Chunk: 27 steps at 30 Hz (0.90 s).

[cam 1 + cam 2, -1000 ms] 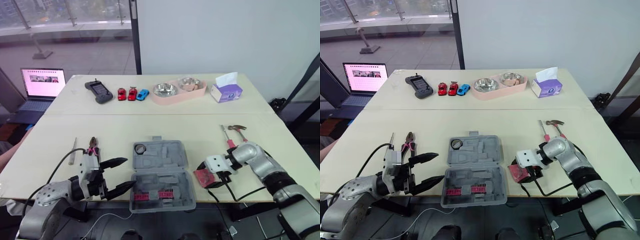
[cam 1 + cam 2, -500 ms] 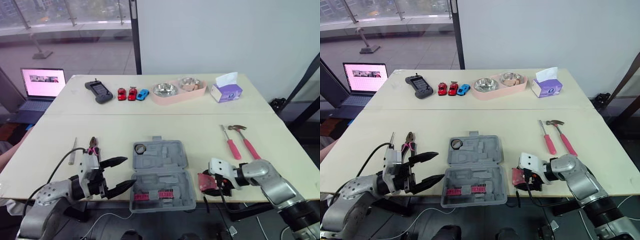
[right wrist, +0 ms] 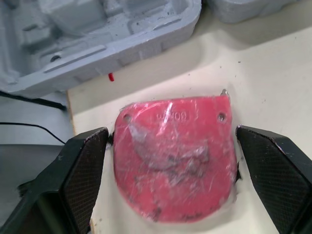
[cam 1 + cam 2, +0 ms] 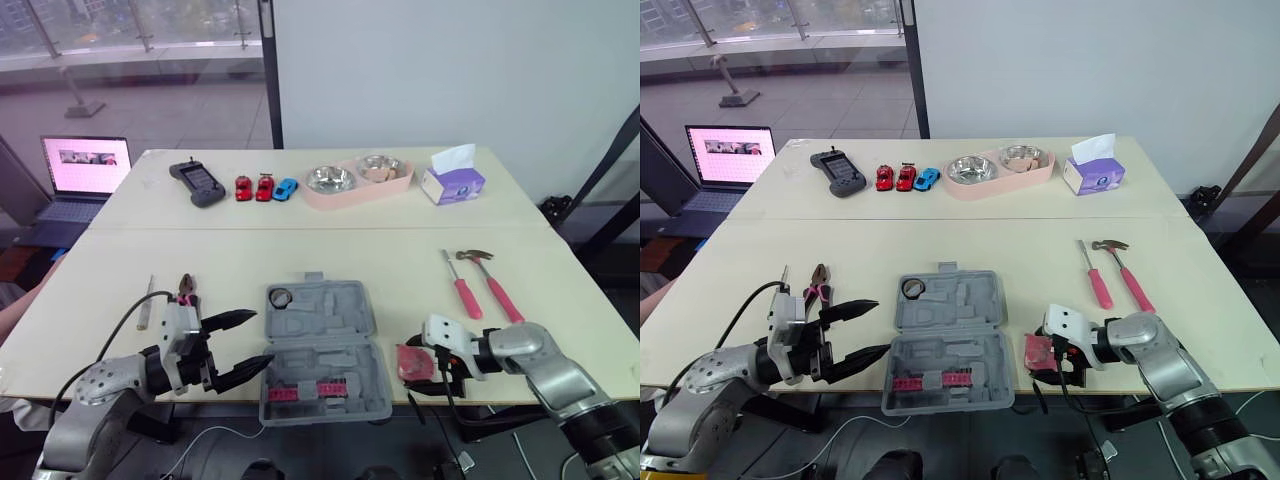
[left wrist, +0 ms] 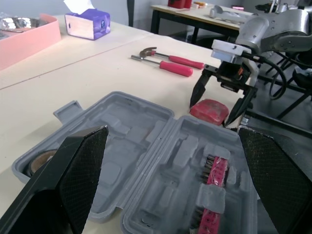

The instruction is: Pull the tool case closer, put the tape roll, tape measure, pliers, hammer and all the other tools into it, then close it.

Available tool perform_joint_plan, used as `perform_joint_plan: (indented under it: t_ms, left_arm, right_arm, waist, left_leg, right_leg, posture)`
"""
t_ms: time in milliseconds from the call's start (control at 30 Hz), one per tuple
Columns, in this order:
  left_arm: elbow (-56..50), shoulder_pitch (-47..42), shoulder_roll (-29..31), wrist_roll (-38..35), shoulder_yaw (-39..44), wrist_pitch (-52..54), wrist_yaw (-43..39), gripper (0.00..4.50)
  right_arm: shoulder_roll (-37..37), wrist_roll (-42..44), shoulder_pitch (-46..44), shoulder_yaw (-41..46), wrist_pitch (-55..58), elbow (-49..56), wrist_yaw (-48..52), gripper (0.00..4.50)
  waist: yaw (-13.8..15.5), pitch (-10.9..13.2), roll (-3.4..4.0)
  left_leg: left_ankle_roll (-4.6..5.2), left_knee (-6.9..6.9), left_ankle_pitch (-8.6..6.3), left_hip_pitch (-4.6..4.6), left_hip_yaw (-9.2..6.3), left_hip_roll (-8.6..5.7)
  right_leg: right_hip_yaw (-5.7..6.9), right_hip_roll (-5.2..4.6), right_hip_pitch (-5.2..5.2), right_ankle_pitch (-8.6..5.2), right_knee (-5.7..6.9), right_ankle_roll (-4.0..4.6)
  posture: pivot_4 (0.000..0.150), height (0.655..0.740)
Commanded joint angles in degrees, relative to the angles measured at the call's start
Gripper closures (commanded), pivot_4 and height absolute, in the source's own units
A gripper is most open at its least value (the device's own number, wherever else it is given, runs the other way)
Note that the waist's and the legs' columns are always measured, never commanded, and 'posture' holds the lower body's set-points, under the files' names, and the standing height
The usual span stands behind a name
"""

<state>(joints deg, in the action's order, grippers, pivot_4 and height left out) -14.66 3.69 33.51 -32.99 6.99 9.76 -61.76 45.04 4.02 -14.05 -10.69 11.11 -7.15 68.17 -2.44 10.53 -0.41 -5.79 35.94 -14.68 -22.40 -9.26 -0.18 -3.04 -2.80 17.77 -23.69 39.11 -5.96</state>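
Tape measure (image 3: pixel 173 156) lies at table (image 4: pixel 1040 290) edge, straddled by parted right tool (image 5: pixel 210 112); left tool (image 4: pixel 262 338) parted too.

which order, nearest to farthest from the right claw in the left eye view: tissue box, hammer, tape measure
1. tape measure, between the open fingers of the right claw.
2. hammer, farther back on the right.
3. tissue box, at the far table's right end.

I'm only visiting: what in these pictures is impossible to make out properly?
Pliers: head views, near end behind the left gripper.
Tape roll: left wrist view, partly behind a gripper finger.
Tape measure: right wrist view, raised lettering too blurred to read; head views, partly under the right gripper.
Laptop: head views, screen too small to read.
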Motion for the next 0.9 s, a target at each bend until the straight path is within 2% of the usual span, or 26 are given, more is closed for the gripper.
perform_joint_plan:
  t_ms: [33,233,333,367,400,667,800,900]
  left_arm:
    - [-1.13,-0.22,0.22,-0.18,-0.08,0.12,0.15,0.00]
    - [-1.42,0.04,0.24,-0.21,0.09,0.17,0.47,0.00]
    - [-1.56,0.16,0.30,-0.31,0.12,0.20,0.59,0.00]
    - [-1.56,0.17,0.33,-0.32,0.13,0.20,0.61,0.00]
    - [-1.55,0.17,0.35,-0.33,0.13,0.22,0.63,0.00]
    - [-1.40,0.24,0.48,-0.07,0.26,0.16,0.87,0.00]
    - [-0.36,-0.07,0.93,0.63,0.53,-0.19,0.87,0.00]
    - [1.25,-1.06,1.17,1.16,1.05,-0.71,0.94,0.00]
  right_arm:
    - [0.40,1.04,0.34,1.38,-3.45,-1.32,0.63,0.06]
    - [0.30,0.24,-0.03,0.52,-5.17,-1.92,0.06,0.06]
    - [0.57,0.48,0.31,0.53,-5.12,-1.35,0.34,0.84]
    - [0.61,0.72,0.39,0.74,-5.10,-1.13,0.44,1.32]
    - [0.61,1.16,0.46,1.05,-5.10,-0.76,0.62,1.59]
    - [1.40,5.14,-2.76,3.05,1.75,8.33,1.37,1.59]
    - [2.02,4.25,-13.04,0.24,11.05,12.88,2.05,1.59]
    - [-0.02,0.99,-22.89,-5.16,16.46,10.95,2.85,1.59]
  waist:
    - [-0.02,0.00,0.00]
    - [-0.02,0.00,0.01]
    - [0.00,0.01,0.01]
    - [0.00,0.01,0.01]
    - [0.01,0.01,0.01]
    - [-0.09,0.04,0.06]
    - [-0.12,0.13,0.20]
    - [-0.10,0.14,0.18]
  left_leg:
    - [0.00,0.00,0.00,0.00,0.00,0.00]
    - [0.00,0.00,0.00,0.00,0.00,0.00]
    - [0.00,0.00,0.00,0.00,0.00,0.00]
    - [0.00,0.00,0.00,0.00,0.00,0.00]
    - [0.00,0.00,0.00,0.00,0.00,0.00]
    - [0.00,-0.01,0.00,0.00,0.00,0.01]
    - [-0.02,0.00,0.01,0.00,0.02,0.00]
    - [-0.02,-0.08,0.01,-0.03,-0.02,0.01]
  right_leg:
    - [0.00,0.00,0.00,0.00,0.00,0.00]
    - [0.00,0.00,0.00,0.00,0.00,0.00]
    - [0.00,0.00,0.00,0.00,0.00,0.00]
    - [0.00,0.00,0.00,0.00,0.00,0.00]
    - [0.00,0.00,0.00,0.00,0.00,0.00]
    - [0.00,0.01,0.01,0.00,0.00,0.00]
    - [-0.03,0.00,0.04,0.00,0.01,0.00]
    - [0.00,0.01,0.08,0.00,-0.01,0.00]
  posture:
    - [0.150,0.7400]
    - [0.150,0.7400]
    - [0.150,0.7400]
    - [0.150,0.7400]
    - [0.150,0.7400]
    - [0.150,0.7400]
    - [0.150,0.7400]
    - [0.150,0.7400]
